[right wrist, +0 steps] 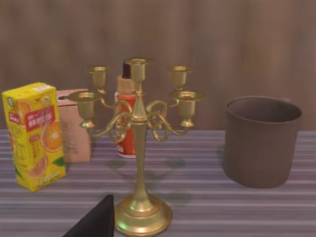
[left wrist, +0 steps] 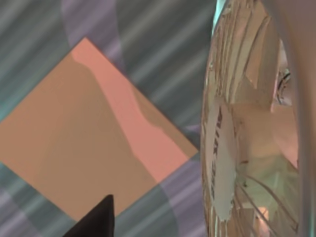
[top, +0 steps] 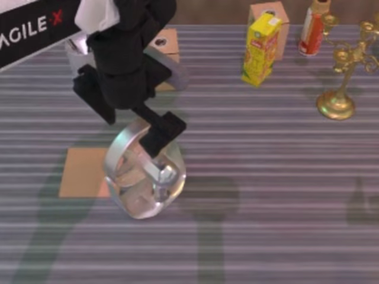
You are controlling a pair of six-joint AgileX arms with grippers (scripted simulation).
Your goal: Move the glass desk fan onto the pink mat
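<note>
The left claw (top: pixel 157 155) reaches down from the 11 o'clock part of the top view and is open around the upper rim of the fan (top: pixel 145 177), one dark finger outside the cage and one inside it. The fan sits left of the desk's centre, tilted, its cage overlapping the right edge of the mat (top: pixel 83 173). Whether its base touches the desk cannot be told.

The mat lies flat just to the fan's 9 o'clock. Its left, top and bottom edges are bare, with open striped desk (top: pixel 266 195) around them. In the left wrist view the mat (left wrist: pixel 94 143) shows as a slanted square beside the fan's cage (left wrist: pixel 247 128), partly in shadow, with one dark fingertip (left wrist: pixel 98 219) at the frame's edge.

At 12 o'clock from the fan, partly under the arm, stand a grey cup (top: pixel 77 50) and a cardboard box (top: pixel 166 44). Toward 1 to 2 o'clock, well apart, are a juice carton (top: pixel 260 41), a second box (top: pixel 269 15), a red bottle (top: pixel 312 26) and a brass candelabrum (top: pixel 340 77). The near half of the desk, from 3 through 6 o'clock, is open.

The right claw is out of the top view, and whether it is wide or narrow cannot be told. Its wrist view faces the candelabrum (right wrist: pixel 140 148), the carton (right wrist: pixel 34 136), the bottle (right wrist: pixel 127 118) and a brown pot (right wrist: pixel 259 140).
</note>
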